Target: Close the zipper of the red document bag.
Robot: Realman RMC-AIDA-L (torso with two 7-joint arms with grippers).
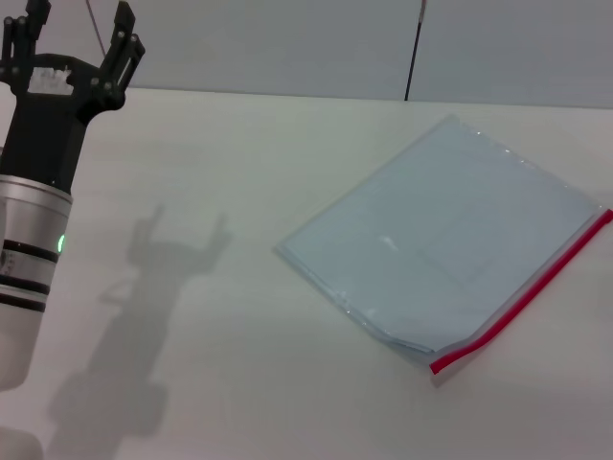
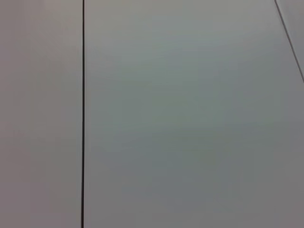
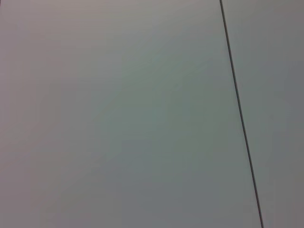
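Black and spread wide, the left hand [image 1: 75, 43] is raised at about ten o'clock in the head view, fingers pointing up and away, holding nothing; its silver arm runs down the left edge and throws a shadow on the white surface [image 1: 220, 383] beside it. That hand is well apart from the bag. Both wrist views show only a plain pale panel with a thin dark line, so they add nothing about the work.

Moving to the middle and right, the bag [image 1: 450, 230] lies flat on the surface at about three o'clock, a clear bluish sleeve turned at a slant. Its red zip strip [image 1: 536, 292] runs along the edge toward four o'clock, from the near corner up to the picture's right border. At the near corner the strip lifts and curls a little, and the layers there look slightly parted; whether the rest is sealed I cannot tell, and no slider is visible. Inside, faint outlines suggest a sheet or two, though that is unclear.

The right hand is not in view, so its state cannot be told.

With no hand at the bag, this fits either the approach to the zip or the withdrawal after it, so no move can be named
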